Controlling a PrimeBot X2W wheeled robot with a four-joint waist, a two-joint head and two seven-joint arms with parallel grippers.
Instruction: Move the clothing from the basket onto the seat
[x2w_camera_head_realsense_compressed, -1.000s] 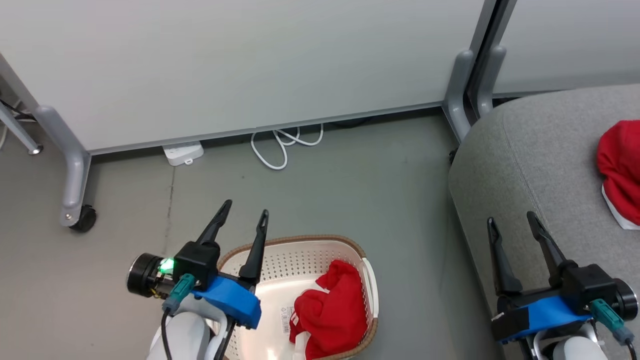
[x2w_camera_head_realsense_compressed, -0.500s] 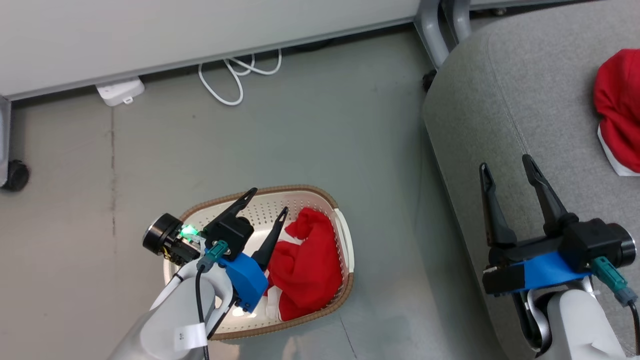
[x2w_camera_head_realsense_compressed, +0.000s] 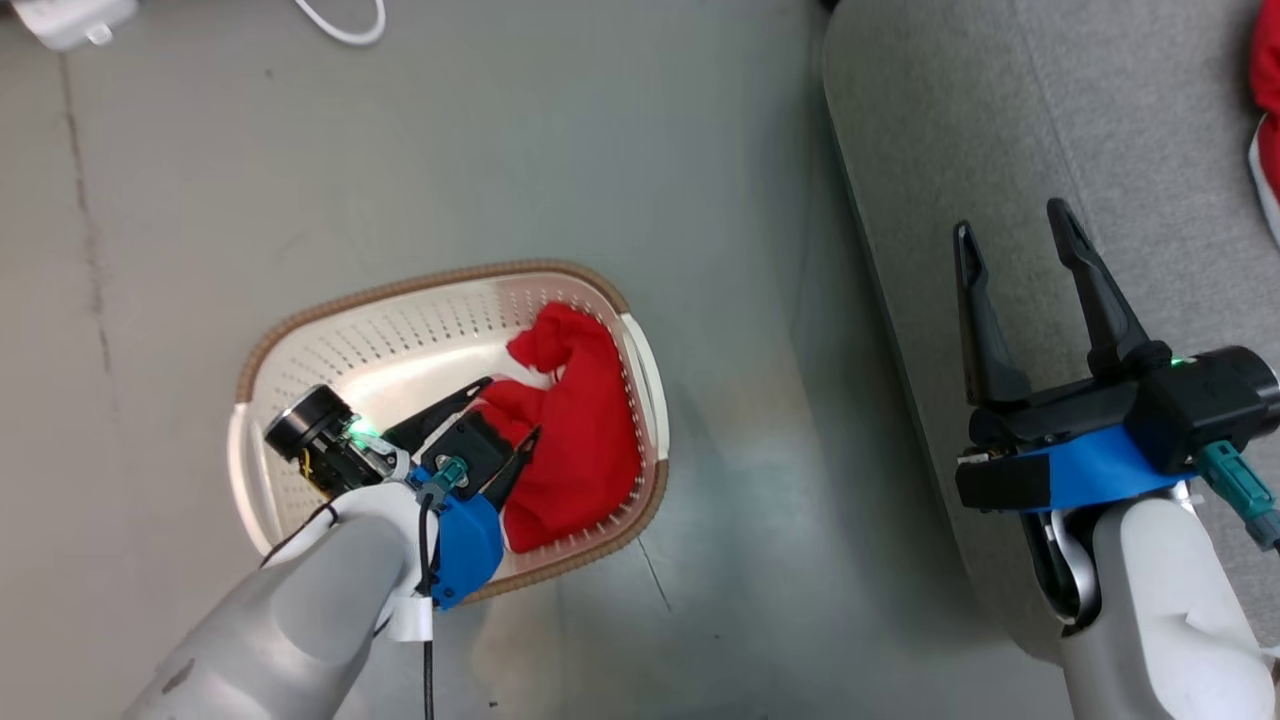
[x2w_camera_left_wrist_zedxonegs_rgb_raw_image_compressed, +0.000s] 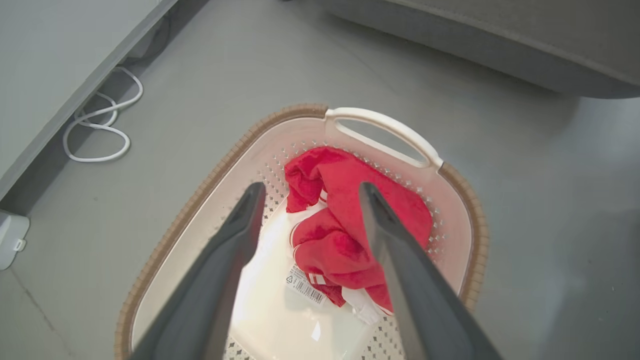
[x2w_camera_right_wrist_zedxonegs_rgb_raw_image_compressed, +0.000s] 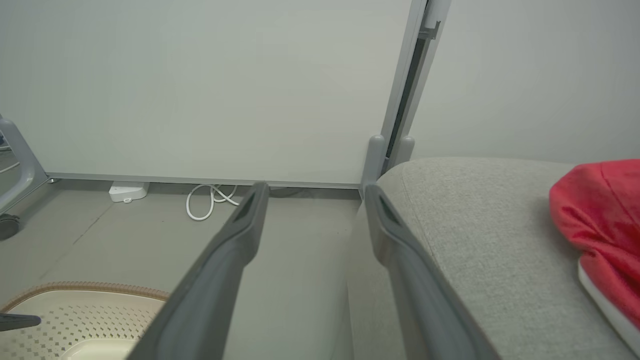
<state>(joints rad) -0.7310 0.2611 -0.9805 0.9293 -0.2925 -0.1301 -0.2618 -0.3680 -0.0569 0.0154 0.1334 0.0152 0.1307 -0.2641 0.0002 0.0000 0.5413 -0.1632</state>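
Lowering toward the cream perforated basket (x2w_camera_head_realsense_compressed: 430, 283), wide left gripper (x2w_camera_left_wrist_zedxonegs_rgb_raw_image_compressed: 311, 186) framed red fabric clothing (x2w_camera_left_wrist_zedxonegs_rgb_raw_image_compressed: 330, 245) and barcode label (x2w_camera_left_wrist_zedxonegs_rgb_raw_image_compressed: 305, 287); right gripper (x2w_camera_head_realsense_compressed: 1011, 217) gaped too.

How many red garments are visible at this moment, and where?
2. One garment lies in the basket; a second garment lies on the seat. More could be hidden underneath.

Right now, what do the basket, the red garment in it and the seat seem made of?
Basket: looks like moulded plastic, glossy cream, with punched holes in the walls and a brown woven-look rim.
Red garment: soft fabric, matte and crumpled in folds, likely fleece or knit, with white trim.
Seat: grey woven upholstery, matte with a fine speckled weave.
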